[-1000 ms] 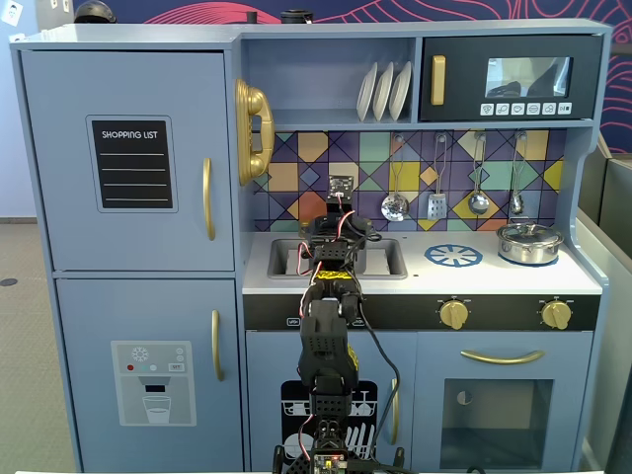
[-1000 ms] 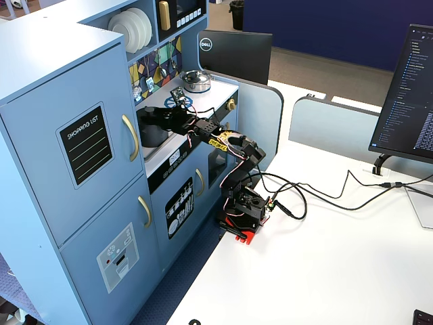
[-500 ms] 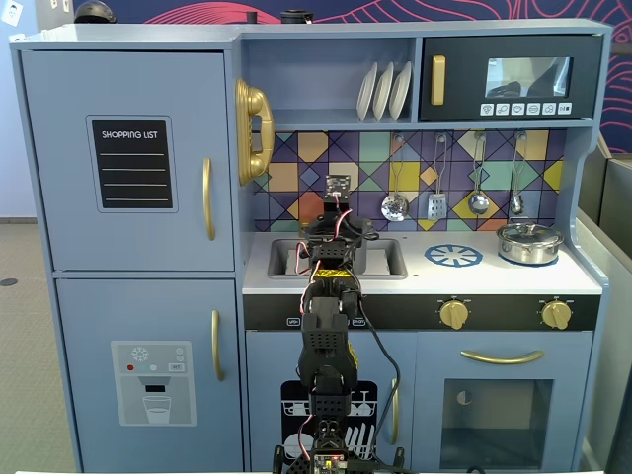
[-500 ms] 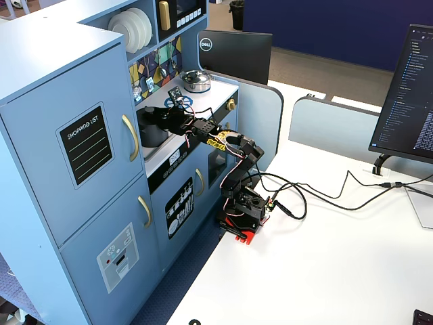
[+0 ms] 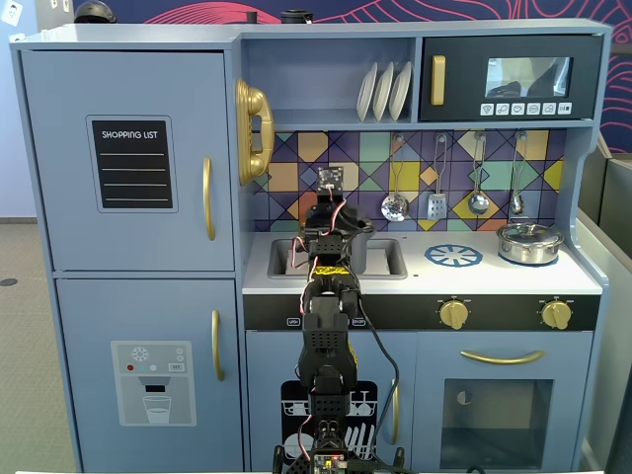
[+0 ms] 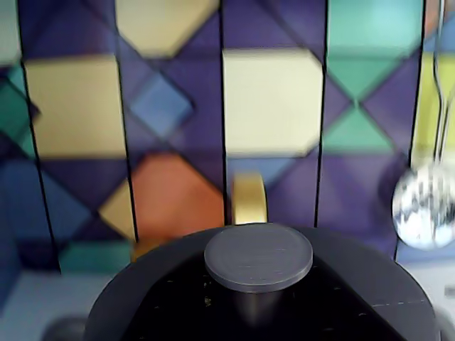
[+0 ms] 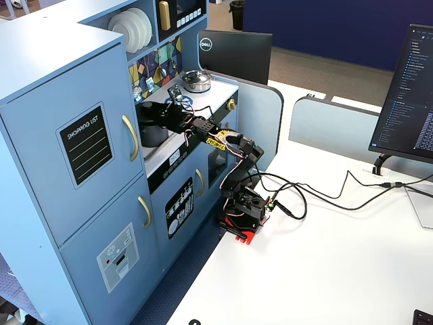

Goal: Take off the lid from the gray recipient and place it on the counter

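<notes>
The gray recipient [image 5: 359, 252] stands in the sink of the white counter [image 5: 494, 278], mostly hidden behind my arm; it also shows in the other fixed view [image 7: 151, 134]. The dark gray lid [image 6: 348, 284] fills the bottom of the wrist view, its round knob [image 6: 258, 254] close under the camera. I cannot tell whether the lid rests on the pot or is raised. My gripper [image 5: 331, 219] hangs right over the pot's top, as the other fixed view [image 7: 164, 114] also shows. Its jaws are not clearly visible in any view.
A shiny silver pot [image 5: 528, 242] sits at the counter's right end beside the blue burner print [image 5: 453, 256]. A gold faucet [image 6: 249, 200] stands behind the knob. Utensils [image 5: 395, 205] hang on the tiled backsplash. The sink rim [image 5: 393, 267] surrounds the pot.
</notes>
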Controlling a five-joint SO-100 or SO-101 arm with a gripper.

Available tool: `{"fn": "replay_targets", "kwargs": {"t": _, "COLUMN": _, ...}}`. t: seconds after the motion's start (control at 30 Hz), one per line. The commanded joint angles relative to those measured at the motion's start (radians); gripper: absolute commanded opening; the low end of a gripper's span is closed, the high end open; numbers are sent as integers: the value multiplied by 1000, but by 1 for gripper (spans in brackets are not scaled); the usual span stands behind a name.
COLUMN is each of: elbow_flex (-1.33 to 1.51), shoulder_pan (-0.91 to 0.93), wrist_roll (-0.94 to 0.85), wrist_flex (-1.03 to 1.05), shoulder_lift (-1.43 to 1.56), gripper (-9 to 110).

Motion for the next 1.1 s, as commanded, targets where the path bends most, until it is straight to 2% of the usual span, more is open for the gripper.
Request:
{"fn": "replay_targets", "kwargs": {"t": 0.0, "elbow_flex": -117, "shoulder_pan": 21, "wrist_roll": -12, "wrist_flex": 3, "shoulder_lift": 44, "gripper": 0}}
{"fn": "replay_targets", "kwargs": {"t": 0.17, "elbow_flex": -120, "shoulder_pan": 101, "wrist_roll": 2, "wrist_flex": 25, "shoulder_lift": 80, "gripper": 0}}
{"fn": "replay_targets", "kwargs": {"t": 0.6, "elbow_flex": 32, "shoulder_pan": 457, "wrist_roll": 46, "wrist_flex": -6, "shoulder_lift": 153, "gripper": 0}}
{"fn": "replay_targets", "kwargs": {"t": 1.07, "elbow_flex": 268, "shoulder_pan": 531, "wrist_roll": 28, "wrist_flex": -224, "shoulder_lift": 52, "gripper": 0}}
